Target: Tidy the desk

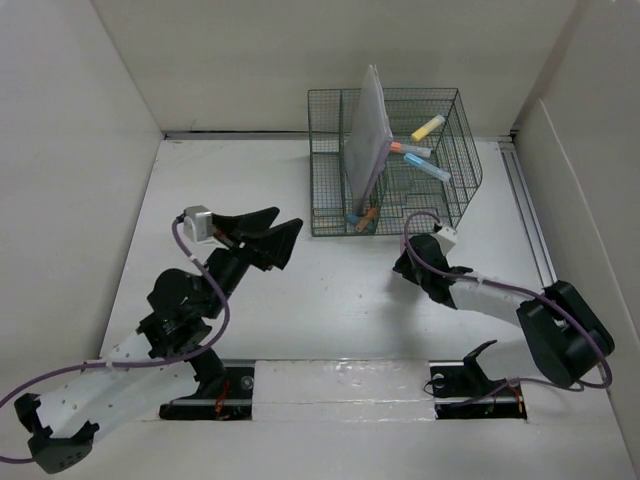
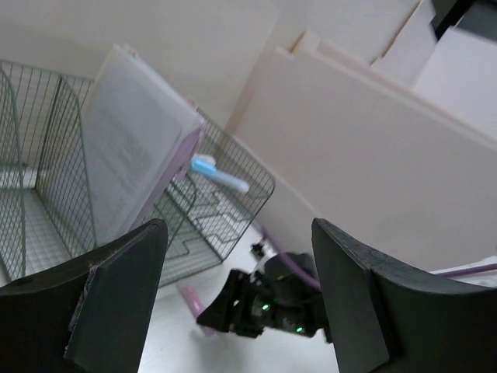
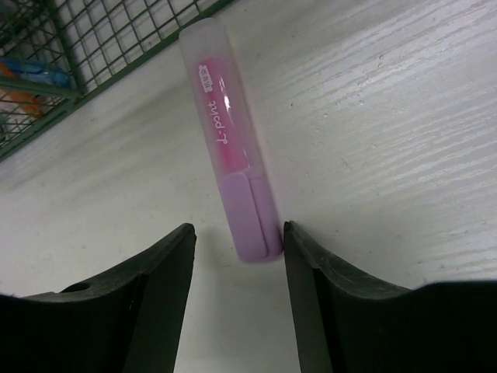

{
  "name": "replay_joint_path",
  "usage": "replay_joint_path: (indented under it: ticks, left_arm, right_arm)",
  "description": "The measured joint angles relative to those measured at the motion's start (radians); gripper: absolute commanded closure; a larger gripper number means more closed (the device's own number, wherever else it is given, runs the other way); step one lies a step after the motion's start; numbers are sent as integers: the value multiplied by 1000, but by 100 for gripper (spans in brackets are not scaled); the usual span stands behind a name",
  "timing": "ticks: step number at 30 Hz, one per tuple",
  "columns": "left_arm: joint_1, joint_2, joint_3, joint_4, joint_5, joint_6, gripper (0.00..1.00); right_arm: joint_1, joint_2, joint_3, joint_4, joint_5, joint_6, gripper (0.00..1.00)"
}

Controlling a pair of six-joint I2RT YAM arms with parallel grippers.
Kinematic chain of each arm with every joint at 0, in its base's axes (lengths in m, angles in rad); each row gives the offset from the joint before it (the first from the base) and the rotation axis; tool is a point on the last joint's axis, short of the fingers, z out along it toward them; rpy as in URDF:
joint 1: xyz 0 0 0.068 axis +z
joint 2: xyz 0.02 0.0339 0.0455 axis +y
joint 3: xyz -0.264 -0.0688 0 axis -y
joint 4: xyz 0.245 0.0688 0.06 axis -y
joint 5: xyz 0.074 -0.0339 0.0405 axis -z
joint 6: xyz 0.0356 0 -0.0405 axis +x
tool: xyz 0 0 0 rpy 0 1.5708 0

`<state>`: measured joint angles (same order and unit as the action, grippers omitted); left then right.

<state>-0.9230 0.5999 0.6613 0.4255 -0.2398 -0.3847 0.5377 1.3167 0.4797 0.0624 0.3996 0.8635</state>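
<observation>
Top external: the desk (image 1: 330, 300) bears a wire-mesh basket (image 1: 330, 160) at its far side, the left gripper (image 1: 285, 220) held open and empty off the basket's front left, the right gripper (image 1: 412, 268) set low just before its front wall. Left wrist: a clear folder (image 2: 132, 163) and a blue marker (image 2: 221, 177) are seen filed in the basket. Right wrist: a pink highlighter (image 3: 229, 155) is seen lying on the desk just outside the basket, its lilac cap between parted jaws, so pick-up is judged in hand, closing and a lift over the basket wall being called for; white barrel lettering is read only in part, seemingly "point".
</observation>
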Motion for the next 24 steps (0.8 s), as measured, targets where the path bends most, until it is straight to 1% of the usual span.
replay_joint_path:
  ticks: [3, 4, 5, 7, 11, 14, 19, 21, 24]
  left_arm:
    - [0, -63, -1, 8, 1, -3, 30]
    - [0, -76, -3, 14, 2, -3, 30]
    - [0, -86, -10, 23, 2, -3, 30]
    - [0, -98, -39, 33, 5, -3, 30]
    - [0, -108, -97, 24, 4, 2, 30]
    - [0, -121, -109, 16, 0, 12, 30]
    - [0, -150, -112, 28, -8, 26, 29]
    - [0, -149, -112, 33, -15, 30, 29]
    - [0, -131, -112, 32, -29, 36, 29]
  right_arm:
    - [0, 65, 44, 1, 11, 21, 47]
    - [0, 87, 60, 11, 15, 32, 54]
    - [0, 108, 75, 11, 15, 32, 54]
    - [0, 139, 92, 22, 18, 47, 58]
    - [2, 184, 127, 28, 24, 79, 79]
    - [19, 193, 131, 29, 39, 105, 86]
    - [91, 188, 121, 27, 55, 144, 89]
    - [156, 165, 101, 21, 58, 164, 90]
    - [306, 110, 66, -9, 61, 197, 90]
